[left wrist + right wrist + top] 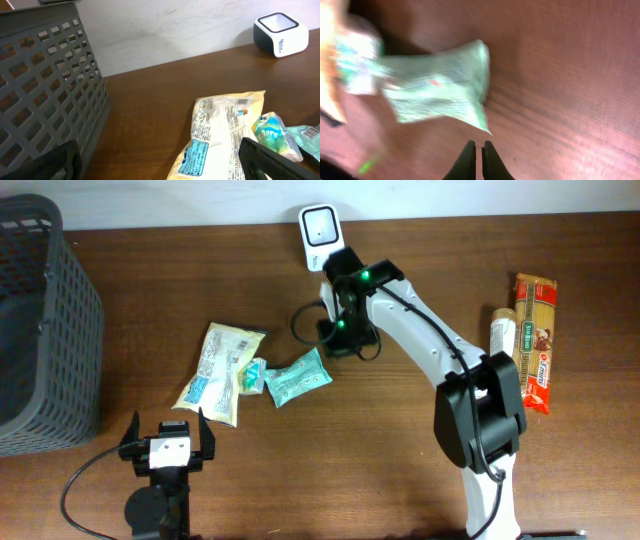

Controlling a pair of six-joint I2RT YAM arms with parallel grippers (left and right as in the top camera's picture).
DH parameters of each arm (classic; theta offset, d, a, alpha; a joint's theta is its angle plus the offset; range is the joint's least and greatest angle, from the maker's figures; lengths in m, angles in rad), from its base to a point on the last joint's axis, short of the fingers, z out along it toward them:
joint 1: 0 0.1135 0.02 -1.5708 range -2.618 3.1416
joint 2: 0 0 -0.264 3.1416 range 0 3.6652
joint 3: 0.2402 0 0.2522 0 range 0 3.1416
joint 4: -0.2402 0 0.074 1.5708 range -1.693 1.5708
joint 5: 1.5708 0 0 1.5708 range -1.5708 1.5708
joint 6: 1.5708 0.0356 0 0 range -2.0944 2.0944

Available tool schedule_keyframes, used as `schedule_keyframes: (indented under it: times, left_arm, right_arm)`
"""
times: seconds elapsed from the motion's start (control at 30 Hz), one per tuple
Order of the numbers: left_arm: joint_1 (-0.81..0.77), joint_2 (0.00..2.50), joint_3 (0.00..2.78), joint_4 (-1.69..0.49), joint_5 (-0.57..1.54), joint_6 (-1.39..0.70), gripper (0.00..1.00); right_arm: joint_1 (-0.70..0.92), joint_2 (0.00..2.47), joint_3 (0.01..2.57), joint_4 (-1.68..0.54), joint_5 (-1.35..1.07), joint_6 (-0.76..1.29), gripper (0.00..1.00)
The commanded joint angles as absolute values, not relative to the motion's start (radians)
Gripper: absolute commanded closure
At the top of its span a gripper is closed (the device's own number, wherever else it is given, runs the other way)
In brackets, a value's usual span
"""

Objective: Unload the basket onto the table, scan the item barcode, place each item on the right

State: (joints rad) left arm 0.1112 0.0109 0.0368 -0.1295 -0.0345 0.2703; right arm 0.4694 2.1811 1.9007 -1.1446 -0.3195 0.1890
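Observation:
A pale green packet [298, 378] lies flat on the table, left of centre. In the right wrist view this green packet [440, 90] is blurred, and its near corner ends just ahead of my right gripper [478, 149]. That gripper is shut, its fingers pressed together with nothing between them. From above, the right gripper [335, 340] sits just up and right of the packet. A white scanner [320, 232] stands at the back edge. My left gripper [168, 442] rests near the front, open and empty, with a yellow-white bag [220, 135] ahead of it.
A dark grey basket [40, 330] fills the left side. A small teal packet [253, 375] lies between the bag and the green packet. A pasta box [535, 340] and a tube [500, 328] lie at the right. A black cable [305, 320] loops near the right gripper.

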Motion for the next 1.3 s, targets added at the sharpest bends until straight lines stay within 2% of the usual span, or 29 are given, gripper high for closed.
schedule_keyframes:
  times: [0.0,0.17,0.2,0.27,0.5,0.7,0.8,0.87,0.93,0.97,1.07,1.27]
  left_arm:
    - [0.116,0.006,0.032,-0.128,-0.038,0.286,0.01]
    - [0.116,0.006,0.032,-0.128,-0.038,0.286,0.01]
    - [0.116,0.006,0.032,-0.128,-0.038,0.286,0.01]
    - [0.116,0.006,0.032,-0.128,-0.038,0.286,0.01]
    - [0.116,0.006,0.032,-0.128,-0.038,0.286,0.01]
    - [0.116,0.006,0.032,-0.128,-0.038,0.286,0.01]
    - [0.116,0.006,0.032,-0.128,-0.038,0.286,0.01]
    - [0.116,0.006,0.032,-0.128,-0.038,0.286,0.01]
    - [0.116,0.006,0.032,-0.128,-0.038,0.286,0.01]
    - [0.116,0.006,0.032,-0.128,-0.038,0.286,0.01]
    - [0.116,0.006,0.032,-0.128,-0.038,0.286,0.01]
    - [0.116,0.006,0.032,-0.128,-0.038,0.286,0.01]
  right_arm:
    - [0.527,2.146,1.93,-1.079,-0.338,0.173,0.9]
    - [0.594,2.214,1.927,-0.943,-0.309,0.343,0.89]
    - [0.61,2.242,1.927,-0.915,-0.309,0.358,0.94]
    - [0.626,2.27,1.927,-0.918,-0.31,0.358,0.96]
    - [0.654,2.395,1.927,-0.97,-0.303,0.376,0.96]
    - [0.639,2.409,1.948,-0.965,-0.303,0.345,0.95]
    - [0.572,2.354,2.101,-1.067,-0.303,0.239,0.83]
    - [0.498,2.336,2.273,-1.213,-0.303,0.168,0.56]
    - [0.423,2.336,2.318,-1.304,-0.315,0.108,0.39]
    - [0.402,2.342,2.308,-1.319,-0.334,0.075,0.35]
    - [0.331,2.384,2.217,-1.345,-0.469,-0.123,0.28]
    - [0.321,2.403,2.145,-1.305,-0.527,-0.258,0.25]
